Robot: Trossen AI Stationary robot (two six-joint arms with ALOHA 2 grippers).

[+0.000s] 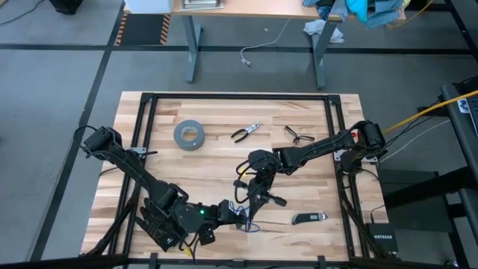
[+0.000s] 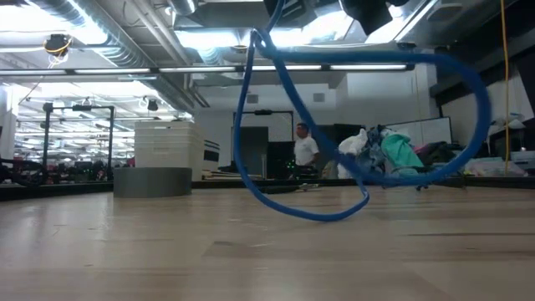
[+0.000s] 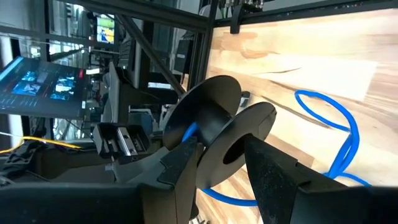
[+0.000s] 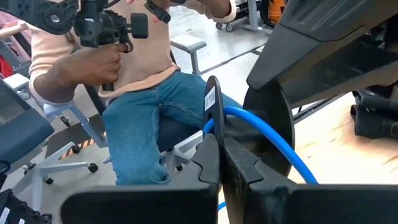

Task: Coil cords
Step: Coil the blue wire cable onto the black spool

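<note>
Overhead, the wooden table (image 1: 314, 179) carries a tape roll (image 1: 190, 134); left jaws clamp a black spool (image 3: 214, 124), right jaws pinch its rim (image 4: 267, 146).

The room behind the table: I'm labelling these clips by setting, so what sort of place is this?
Most likely a robotics lab or workshop. The wooden table carries tape and pliers, open ducts run under the ceiling, and a seated person works hand controls beside it.

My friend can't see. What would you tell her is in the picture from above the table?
Two dark robot arms meet near the front of a wooden table, the left claw and right claw close together at a blue cord. Behind them lie a grey tape roll, pliers and glasses.
</note>
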